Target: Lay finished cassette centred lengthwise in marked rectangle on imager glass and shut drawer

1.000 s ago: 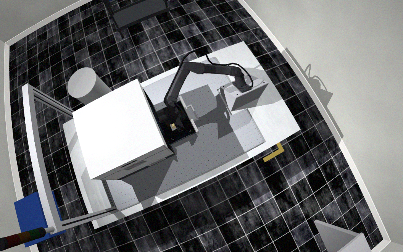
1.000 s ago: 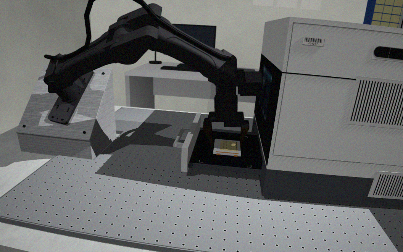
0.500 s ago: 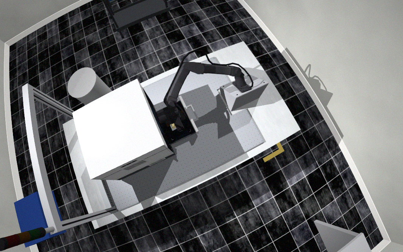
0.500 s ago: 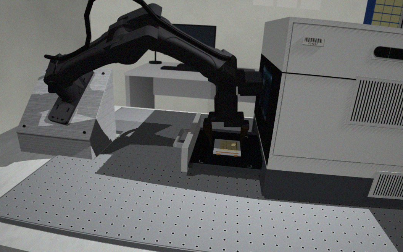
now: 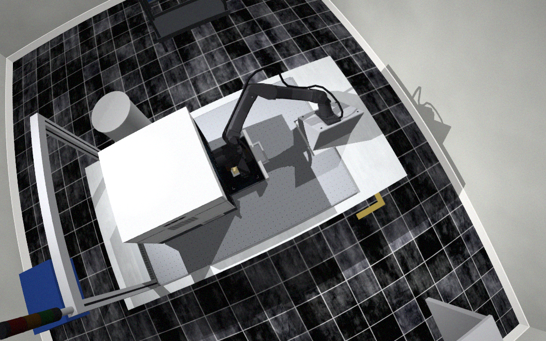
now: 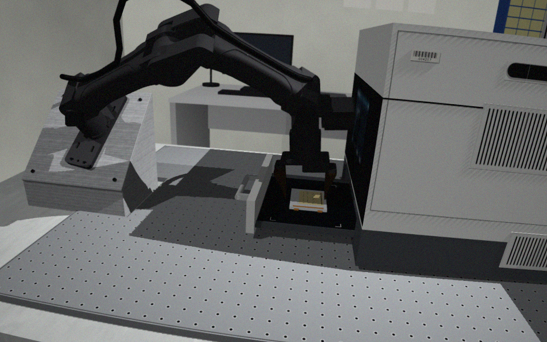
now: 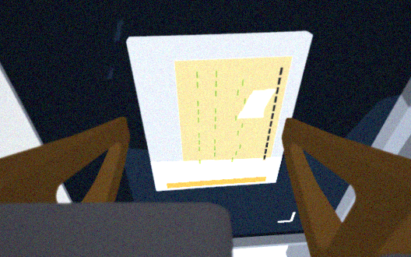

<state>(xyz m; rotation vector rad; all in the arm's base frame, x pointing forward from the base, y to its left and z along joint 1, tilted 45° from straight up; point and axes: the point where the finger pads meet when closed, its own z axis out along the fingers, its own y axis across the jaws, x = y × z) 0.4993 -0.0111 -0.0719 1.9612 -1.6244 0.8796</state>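
Observation:
The finished cassette FINISHED [image 7: 219, 109] [image 6: 308, 199] [image 5: 235, 170], a white plate with a yellow gel window and an orange stripe, lies flat on the dark glass [image 6: 273, 205] [image 7: 75, 78] of the imager's open drawer [image 6: 250, 212] [image 5: 262, 171]. My gripper [image 7: 205, 127] [image 6: 306, 188] is open; its brown fingers stand on either side of the cassette's near end, apart from it. A white corner mark [image 7: 286, 219] [image 6: 337, 226] shows near the drawer's front. The imager IM [image 6: 437, 148] [image 5: 161, 169] is a large white box right of the drawer.
The drawer's handle [image 6: 241, 193] sticks out to the left. The arm's grey pedestal [image 6: 88, 169] [image 5: 330, 131] stands further left on the perforated board [image 6: 225, 288]. A grey cylinder [image 5: 114, 114] stands behind IM.

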